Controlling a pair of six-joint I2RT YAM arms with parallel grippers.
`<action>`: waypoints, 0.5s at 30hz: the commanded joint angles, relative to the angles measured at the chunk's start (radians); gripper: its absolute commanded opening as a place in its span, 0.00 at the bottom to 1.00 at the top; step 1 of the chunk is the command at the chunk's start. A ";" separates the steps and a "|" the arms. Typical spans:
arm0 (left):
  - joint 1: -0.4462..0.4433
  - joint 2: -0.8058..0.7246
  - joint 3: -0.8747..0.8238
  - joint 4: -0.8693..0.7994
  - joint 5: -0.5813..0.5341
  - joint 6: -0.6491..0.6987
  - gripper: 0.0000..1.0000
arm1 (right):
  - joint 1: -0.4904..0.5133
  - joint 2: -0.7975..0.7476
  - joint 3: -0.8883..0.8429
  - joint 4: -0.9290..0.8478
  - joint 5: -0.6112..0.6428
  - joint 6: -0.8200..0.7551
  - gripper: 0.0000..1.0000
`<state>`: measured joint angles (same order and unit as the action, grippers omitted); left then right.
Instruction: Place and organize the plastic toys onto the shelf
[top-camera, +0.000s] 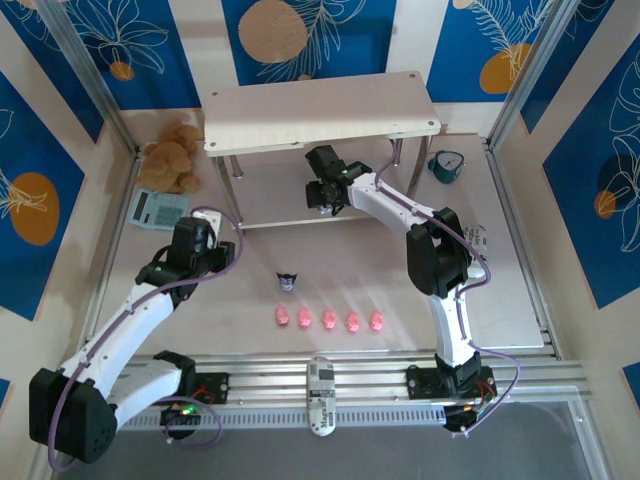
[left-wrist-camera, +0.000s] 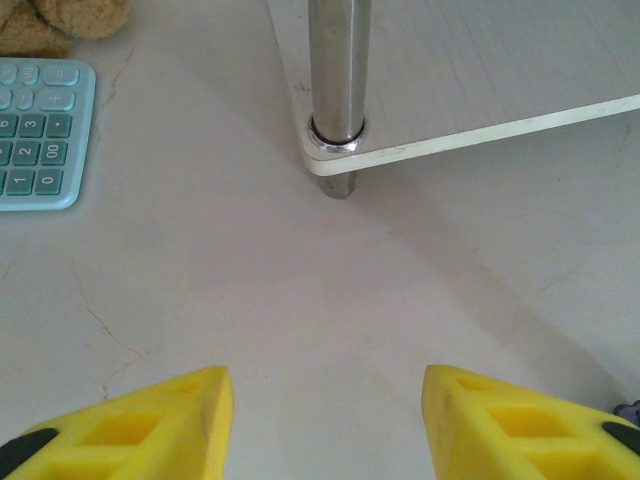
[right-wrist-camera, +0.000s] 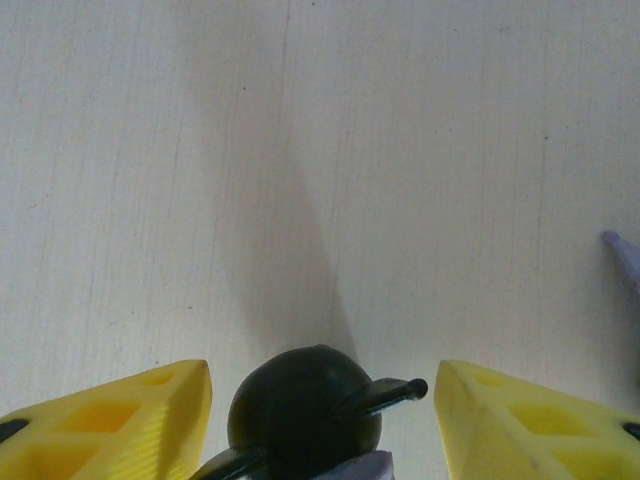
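1. Five pink pigs (top-camera: 328, 320) are lined up on the desk (top-camera: 220, 330) near the arm bases. One dark figurine (top-camera: 288, 282) is stood just behind them.
2. The left gripper (left-wrist-camera: 325, 375) is held apart and empty, near a shelf leg (left-wrist-camera: 340, 70).
3. The right gripper (right-wrist-camera: 322, 365) is parted around a second dark figurine (right-wrist-camera: 305, 415) on the lower board of the shelf (top-camera: 320, 105). Release is judged to be in hand.
4. Next, a clean lift-off is called for; the desk figurine is left to be fetched.

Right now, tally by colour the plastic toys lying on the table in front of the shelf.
Pink pigs: 5
Dark figurine: 1
Total: 6
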<state>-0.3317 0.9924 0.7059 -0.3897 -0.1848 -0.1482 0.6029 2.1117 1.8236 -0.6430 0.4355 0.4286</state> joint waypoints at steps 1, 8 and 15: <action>-0.008 -0.001 0.023 -0.024 -0.011 0.015 0.54 | 0.010 0.010 0.010 0.003 -0.034 0.020 0.62; -0.009 -0.003 0.021 -0.021 -0.010 0.014 0.54 | 0.016 0.020 0.018 0.003 -0.037 0.042 0.63; -0.008 -0.008 0.019 -0.024 -0.010 0.012 0.54 | 0.018 0.033 0.032 -0.003 -0.035 0.057 0.65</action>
<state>-0.3317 0.9920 0.7059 -0.3897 -0.1848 -0.1482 0.6159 2.1246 1.8263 -0.6430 0.4160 0.4641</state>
